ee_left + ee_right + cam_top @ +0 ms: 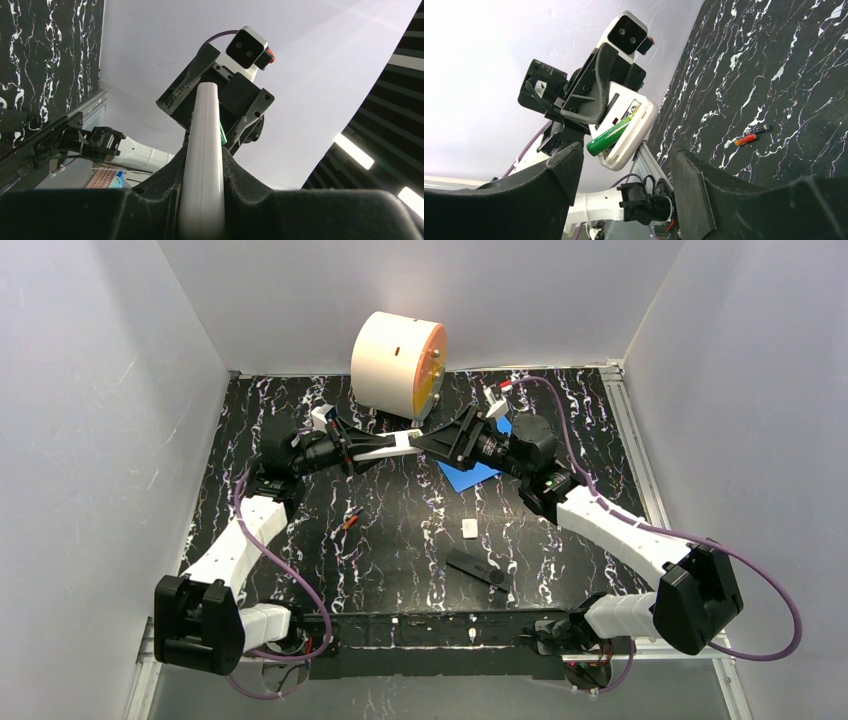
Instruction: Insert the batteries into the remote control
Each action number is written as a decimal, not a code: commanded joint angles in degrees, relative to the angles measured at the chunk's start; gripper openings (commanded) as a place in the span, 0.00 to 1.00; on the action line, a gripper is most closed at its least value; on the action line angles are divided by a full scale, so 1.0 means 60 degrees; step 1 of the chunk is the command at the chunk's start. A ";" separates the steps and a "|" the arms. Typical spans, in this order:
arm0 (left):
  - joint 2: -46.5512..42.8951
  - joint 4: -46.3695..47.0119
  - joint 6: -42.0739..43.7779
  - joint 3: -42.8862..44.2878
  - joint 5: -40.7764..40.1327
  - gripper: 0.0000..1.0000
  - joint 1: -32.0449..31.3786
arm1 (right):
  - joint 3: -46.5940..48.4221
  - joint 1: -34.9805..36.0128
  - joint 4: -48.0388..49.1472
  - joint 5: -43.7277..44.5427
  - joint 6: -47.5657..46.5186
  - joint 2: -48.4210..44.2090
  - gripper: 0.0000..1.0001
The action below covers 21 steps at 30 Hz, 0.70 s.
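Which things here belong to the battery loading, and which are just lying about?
Job: white remote, held in left gripper; green battery at its open bay; orange-red battery and dark battery on the table.
Lying about: black remote, blue sheet, white-and-orange drum, small white piece.

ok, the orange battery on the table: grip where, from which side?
Mid-body, from straight above, closing on its two long sides. The orange battery lies flat on the table, and the dark battery sits staggered beside it, so one long side is partly crowded while the other looks free.
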 commanded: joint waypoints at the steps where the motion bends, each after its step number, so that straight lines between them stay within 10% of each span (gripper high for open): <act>1: -0.0375 0.0166 0.0532 0.0465 0.0168 0.00 -0.0003 | -0.0073 0.0003 0.0762 0.0073 0.0058 -0.0409 0.72; 9: -0.0388 0.0168 0.0719 0.0420 0.0156 0.00 -0.0004 | -0.0213 0.0007 0.1000 0.0049 0.0234 -0.0458 0.56; 21: -0.1163 0.0199 0.1490 0.0126 -0.2009 0.00 -0.0130 | -0.0562 0.0153 0.1913 0.1610 0.0327 -0.0740 0.82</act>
